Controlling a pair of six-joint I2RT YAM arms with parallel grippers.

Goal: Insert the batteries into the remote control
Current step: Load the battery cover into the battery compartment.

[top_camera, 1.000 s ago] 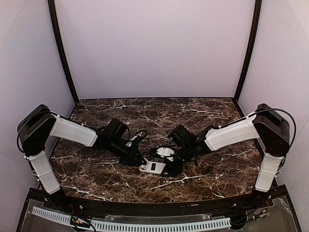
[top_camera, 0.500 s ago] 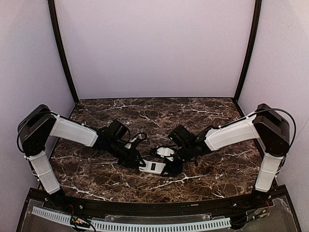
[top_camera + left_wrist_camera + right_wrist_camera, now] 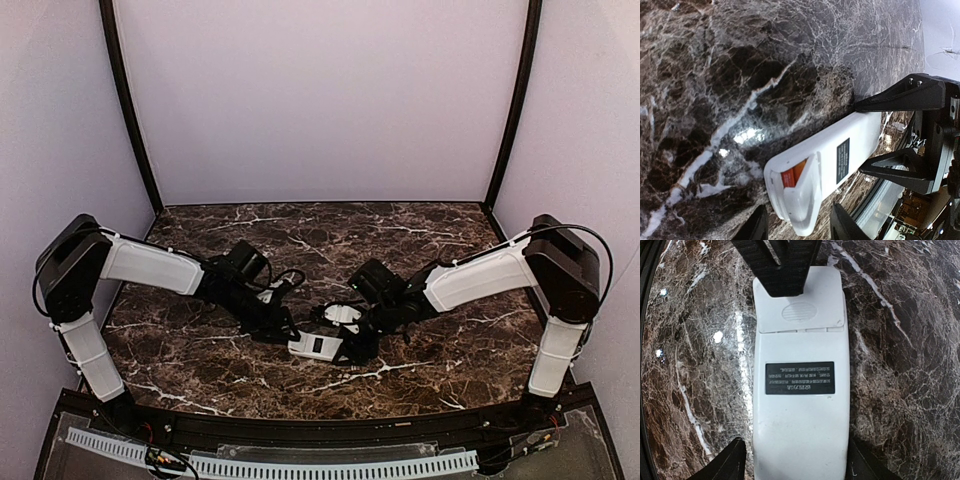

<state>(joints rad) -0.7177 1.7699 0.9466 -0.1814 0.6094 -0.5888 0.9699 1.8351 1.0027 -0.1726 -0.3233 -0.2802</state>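
Observation:
The remote control [image 3: 318, 345] lies back up on the marble table, between the two arms. In the left wrist view the remote control [image 3: 840, 150] shows its battery cover [image 3: 805, 200] sitting askew. The orange batteries [image 3: 793, 175] show in the gap beside the cover. My left gripper [image 3: 799, 220] is open, with its fingers on either side of the cover end. My right gripper [image 3: 797, 460] is shut on the remote control [image 3: 800, 415] at the opposite end. Its fingers [image 3: 735, 460] are against the sides.
The dark marble table [image 3: 200, 350] is ringed by lilac walls with black corner posts [image 3: 130, 110]. The left gripper's black fingers [image 3: 782, 265] reach over the cover in the right wrist view. A black label [image 3: 799, 378] is on the remote's back.
My left arm has shifted slightly, with its gripper staying at the remote's cover end. The remote and my right arm have not visibly moved.

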